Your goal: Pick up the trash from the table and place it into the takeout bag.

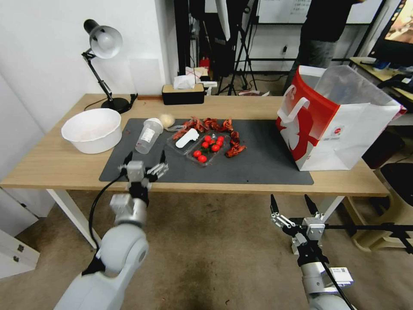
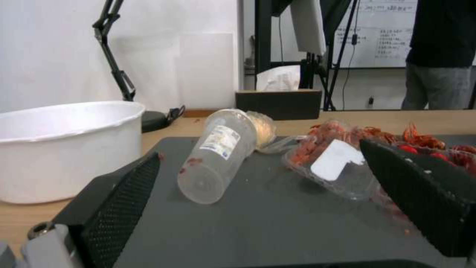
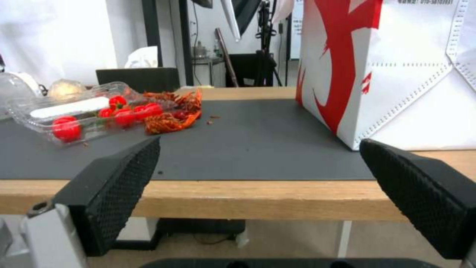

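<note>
Across the dark grey mat [image 1: 258, 163] the clear plastic cup [image 1: 148, 135] lay toppled just beyond the wide-open, empty left gripper [image 1: 145, 165], which should straddle its middle squarely before closing.

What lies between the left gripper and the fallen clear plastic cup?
Only bare grey mat, as the left wrist view shows: the open left gripper faces the clear plastic cup lying on its side.

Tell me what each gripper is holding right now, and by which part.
Nothing is held. The left gripper hangs open over the mat's near edge, short of the fallen clear cup. The right gripper is open, just above table height at the near edge.
</note>
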Robot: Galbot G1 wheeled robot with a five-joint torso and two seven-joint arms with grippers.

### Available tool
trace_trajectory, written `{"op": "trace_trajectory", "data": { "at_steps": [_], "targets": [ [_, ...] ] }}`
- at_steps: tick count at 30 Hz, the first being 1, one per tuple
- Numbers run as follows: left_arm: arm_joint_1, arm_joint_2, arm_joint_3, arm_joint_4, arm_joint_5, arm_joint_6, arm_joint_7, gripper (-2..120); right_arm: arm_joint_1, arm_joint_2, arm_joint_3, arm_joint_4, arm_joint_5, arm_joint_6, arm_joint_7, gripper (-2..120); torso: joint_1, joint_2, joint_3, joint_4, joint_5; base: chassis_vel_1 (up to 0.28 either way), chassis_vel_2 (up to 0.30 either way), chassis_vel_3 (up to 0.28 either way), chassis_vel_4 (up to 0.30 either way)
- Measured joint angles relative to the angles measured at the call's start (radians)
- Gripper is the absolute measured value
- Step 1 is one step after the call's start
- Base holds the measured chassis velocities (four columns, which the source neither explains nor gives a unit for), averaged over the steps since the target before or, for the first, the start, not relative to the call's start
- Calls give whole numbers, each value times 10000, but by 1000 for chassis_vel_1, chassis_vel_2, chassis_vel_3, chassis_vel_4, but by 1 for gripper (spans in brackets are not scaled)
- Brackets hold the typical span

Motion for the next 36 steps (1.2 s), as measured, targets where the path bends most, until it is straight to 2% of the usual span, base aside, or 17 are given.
{"op": "trace_trajectory", "data": {
  "at_steps": [15,22,27,32,35,36],
  "targets": [
    [1399,-323,-666,-309,404,-702,643,100,-10,-16,-22,25,1,11,-3,100,0,0,0,0,0,0,0,0,0],
    [2671,-484,-1133,-1048,593,-930,931,100,-33,-46,-15,76,21,22,-9,100,1,0,1,1,2,0,0,0,0],
    [3002,-545,-1176,-1070,739,-1071,1027,100,-30,-98,29,119,62,29,-15,100,1,0,1,0,1,0,0,0,0],
    [2457,-530,-1128,-338,587,-1068,1138,100,32,-86,64,97,237,35,-38,100,1,0,1,1,0,0,0,0,0],
    [1096,-20,-1177,644,-20,-1121,1876,100,24,-107,65,60,250,32,-92,100,1,0,2,-1,-2,0,0,0,0],
    [1096,-20,-1177,644,-20,-1121,1876,100,24,-107,65,60,250,32,-92,100,1,0,2,-1,-2,0,0,0,0]
  ]
}}
